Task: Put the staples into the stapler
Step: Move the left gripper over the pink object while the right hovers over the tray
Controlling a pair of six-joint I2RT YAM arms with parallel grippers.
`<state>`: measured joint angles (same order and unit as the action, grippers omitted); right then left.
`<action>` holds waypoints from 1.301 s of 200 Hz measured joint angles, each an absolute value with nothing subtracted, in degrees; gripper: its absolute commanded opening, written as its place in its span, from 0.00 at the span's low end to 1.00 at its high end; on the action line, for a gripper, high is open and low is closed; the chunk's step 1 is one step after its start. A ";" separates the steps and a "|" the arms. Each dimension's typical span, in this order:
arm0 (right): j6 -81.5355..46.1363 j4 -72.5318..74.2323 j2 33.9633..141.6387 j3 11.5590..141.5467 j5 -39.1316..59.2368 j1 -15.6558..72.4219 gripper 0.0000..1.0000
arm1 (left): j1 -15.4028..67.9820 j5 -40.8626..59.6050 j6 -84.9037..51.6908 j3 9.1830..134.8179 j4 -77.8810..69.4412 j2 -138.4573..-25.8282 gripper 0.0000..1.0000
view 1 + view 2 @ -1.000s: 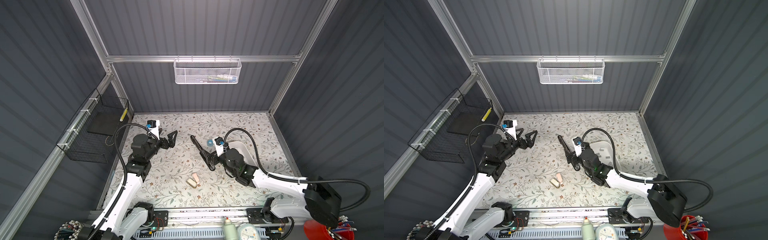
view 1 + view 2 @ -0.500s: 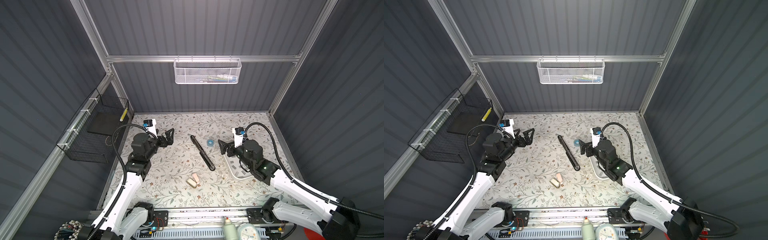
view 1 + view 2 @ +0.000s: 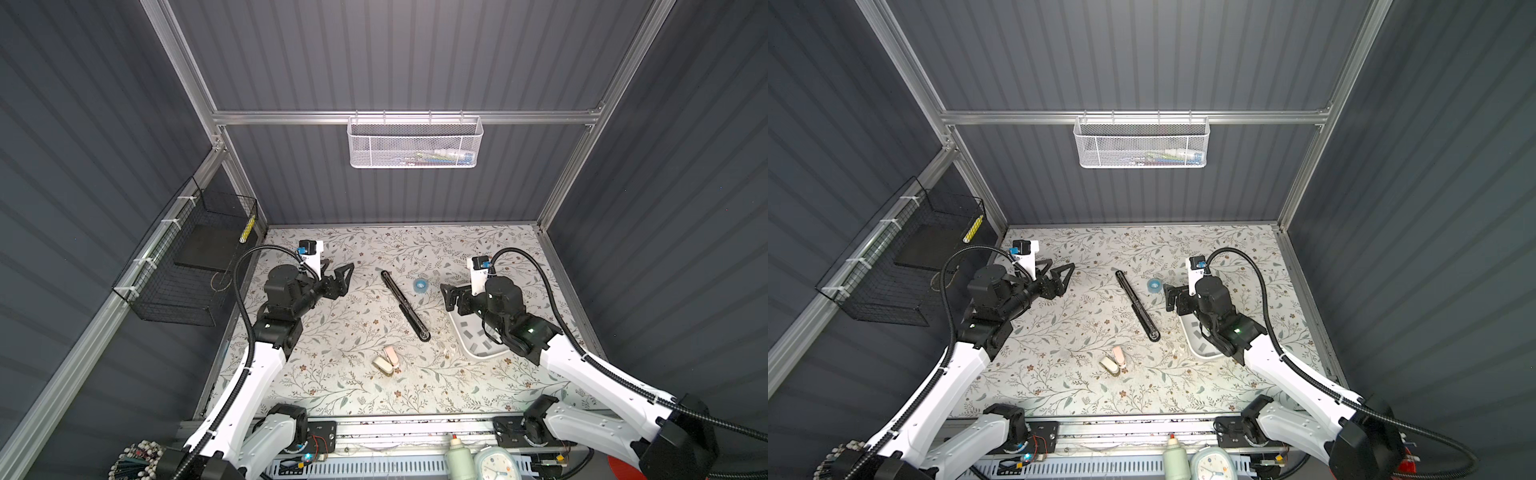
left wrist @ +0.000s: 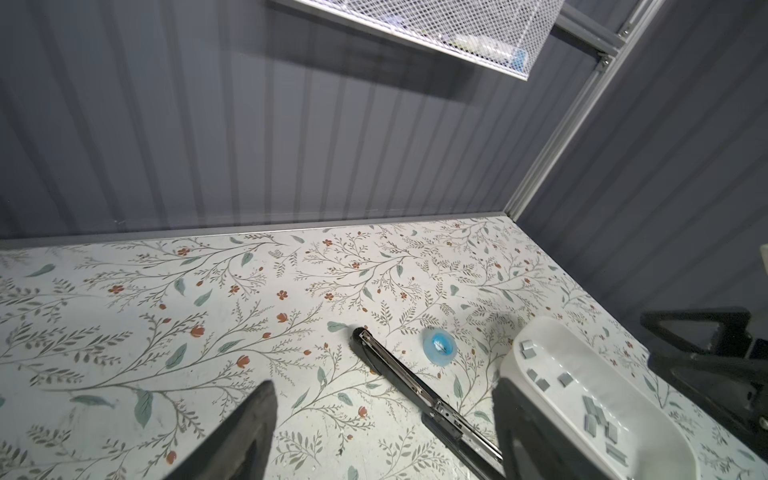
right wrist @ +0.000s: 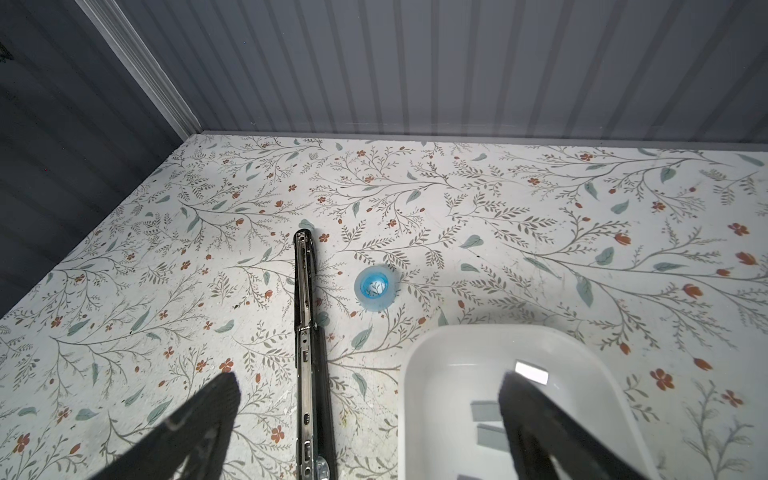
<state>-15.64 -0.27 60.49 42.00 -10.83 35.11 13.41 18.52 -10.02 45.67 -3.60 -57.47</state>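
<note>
- Right of the stapler, which lies opened flat on the counter, the staples sit loose in a white tray.
- The right gripper hovers between stapler and tray, jaws wide and empty.
- The left gripper is well left of the stapler, jaws apart and empty.
- Advice: choose one separate strip, pinch its long edges and keep it level.
- A second ago the right gripper was at the stapler; it has since drawn back.
</note>
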 measured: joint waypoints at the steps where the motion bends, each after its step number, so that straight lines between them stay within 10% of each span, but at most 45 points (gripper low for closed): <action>1: -15.66 -0.30 60.49 42.00 -10.83 35.11 0.99 | 13.45 18.63 -10.02 45.71 -3.60 -57.54 0.79; 98: -15.49 -0.43 60.27 42.00 -10.09 33.47 0.99 | 23.18 17.58 8.91 79.83 15.66 -68.10 0.86; 260: -16.19 -0.03 59.57 41.65 -9.19 32.93 0.99 | 43.81 10.02 75.40 68.60 46.85 -82.59 0.61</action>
<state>-16.19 -0.03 59.57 41.65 -9.19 32.93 43.81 10.02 75.40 68.60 46.85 -82.59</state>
